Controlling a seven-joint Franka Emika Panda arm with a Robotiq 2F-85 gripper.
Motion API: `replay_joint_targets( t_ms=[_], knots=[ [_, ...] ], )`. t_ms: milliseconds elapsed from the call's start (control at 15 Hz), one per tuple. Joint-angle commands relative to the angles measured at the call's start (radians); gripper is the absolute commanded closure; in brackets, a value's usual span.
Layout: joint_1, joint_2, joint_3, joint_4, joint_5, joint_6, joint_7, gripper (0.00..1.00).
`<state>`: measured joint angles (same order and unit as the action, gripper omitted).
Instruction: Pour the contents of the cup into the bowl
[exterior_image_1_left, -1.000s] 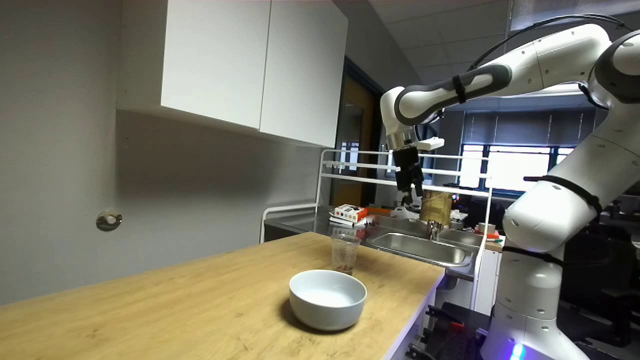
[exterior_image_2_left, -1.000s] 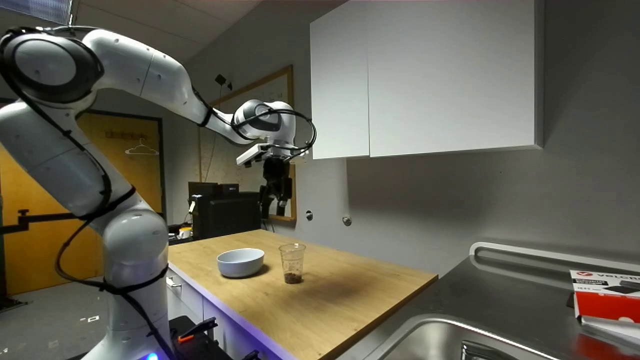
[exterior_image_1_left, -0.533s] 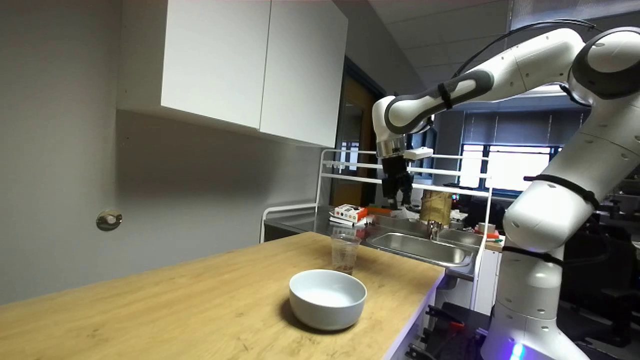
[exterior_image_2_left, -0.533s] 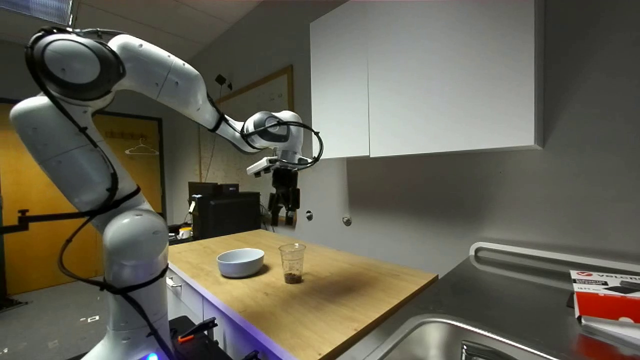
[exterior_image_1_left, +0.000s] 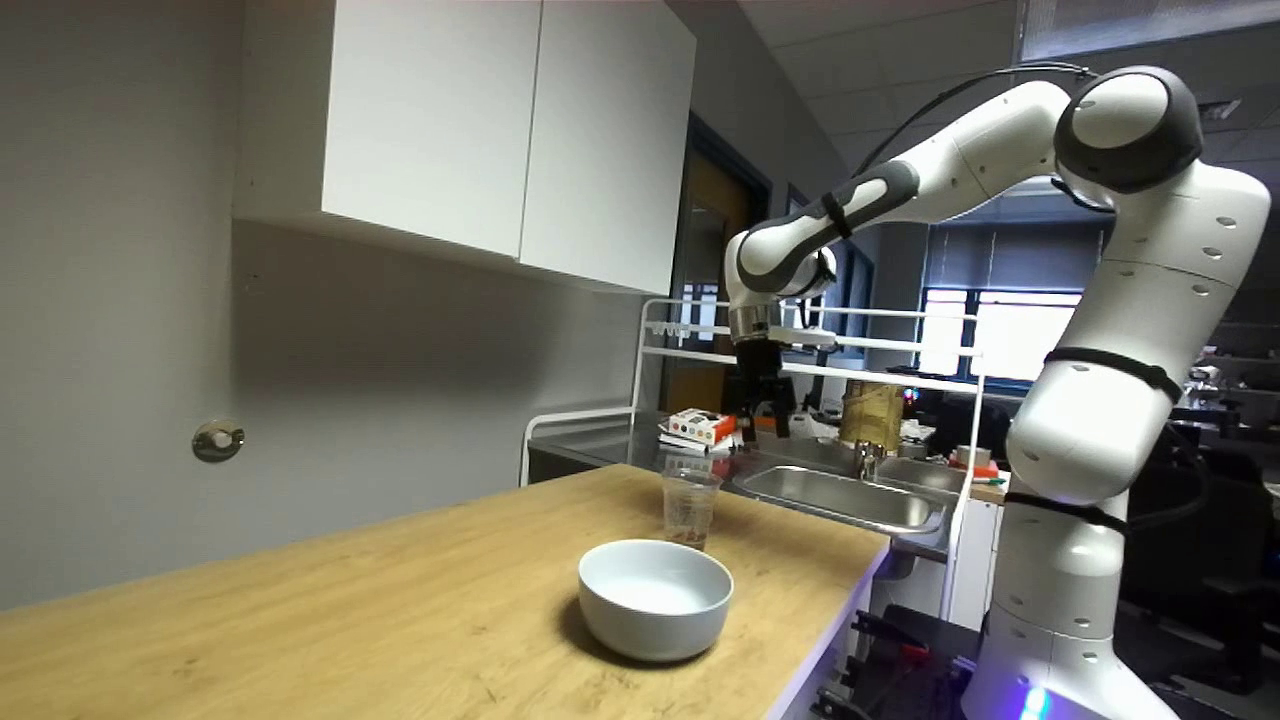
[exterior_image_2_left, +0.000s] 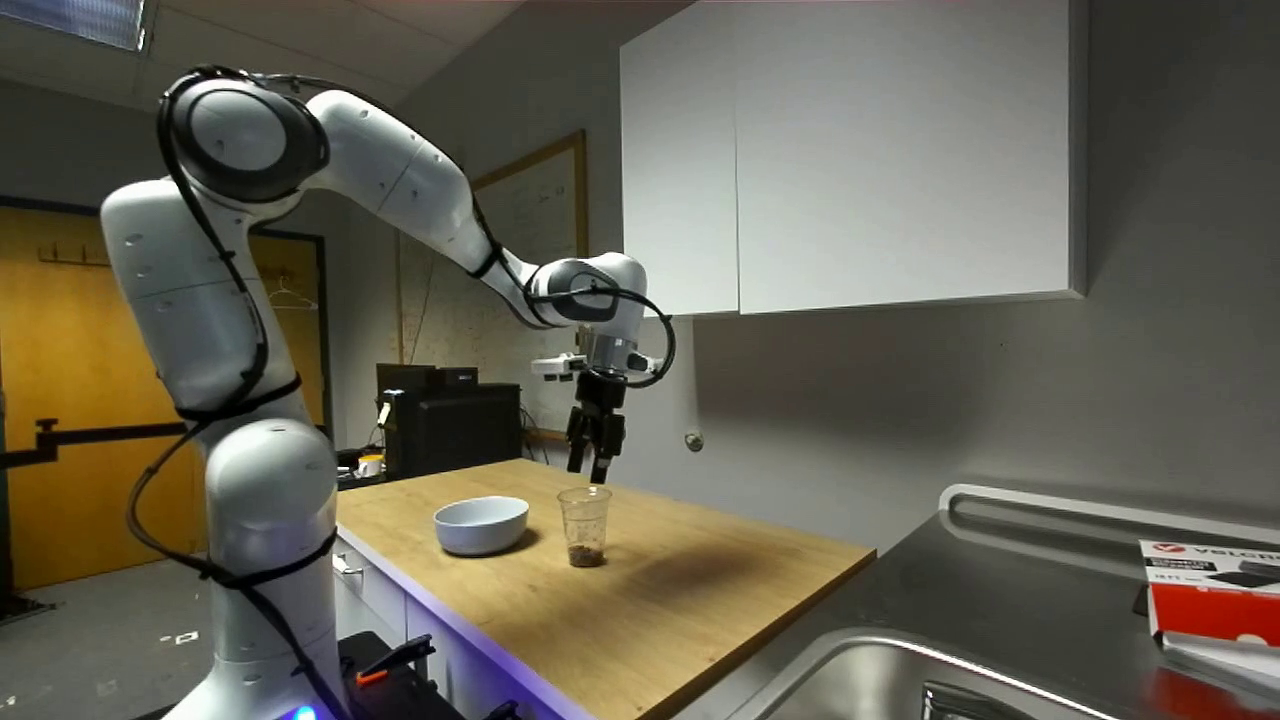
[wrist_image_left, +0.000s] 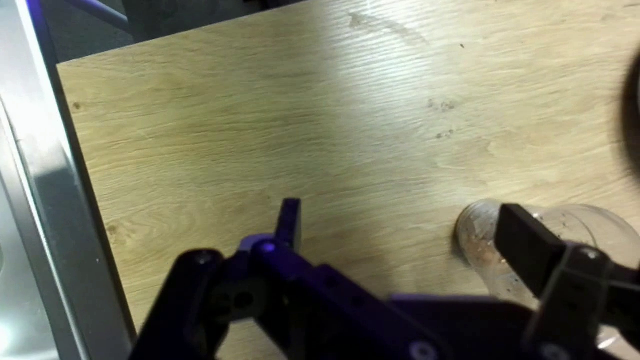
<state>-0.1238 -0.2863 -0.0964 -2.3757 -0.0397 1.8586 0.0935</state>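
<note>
Wrist view: gripper (wrist_image_left: 401, 221) with jaws parted
Cup (exterior_image_2_left: 584, 527): upright below the jaws, off to one side
Bowl (exterior_image_2_left: 479, 537): below the jaws, farther off than the cup

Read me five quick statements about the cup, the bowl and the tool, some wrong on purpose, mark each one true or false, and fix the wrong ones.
1. The cup stands upright on the wooden countertop, apart from the bowl. True.
2. The bowl is narrower than the cup. False: the bowl is clearly wider.
3. The tool is open. True.
4. The tool is gripping the cup. False: it hangs apart from the cup, holding nothing.
5. Some brown bits lie at the bottom of the cup. True.
</note>
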Motion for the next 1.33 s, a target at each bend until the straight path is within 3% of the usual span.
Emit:
replay_joint_targets(
  t_ms=[0,267,333,400,800,1200,1267],
  knots=[
    [0.004,0.081,-0.008,0.08,0.07,-0.004,0.026,0.0],
    [0.015,0.13,0.009,0.137,0.099,-0.011,0.052,0.0],
    [0.023,0.222,0.016,0.181,0.105,0.036,0.06,0.0],
    [0.026,0.162,0.025,0.164,0.079,0.001,0.085,0.0],
    [0.071,0.272,0.067,0.219,0.023,-0.016,0.183,0.0],
    [0.089,0.366,0.063,0.253,-0.003,-0.044,0.204,0.0],
    [0.089,0.377,0.061,0.258,-0.007,-0.046,0.199,0.25]
  ],
)
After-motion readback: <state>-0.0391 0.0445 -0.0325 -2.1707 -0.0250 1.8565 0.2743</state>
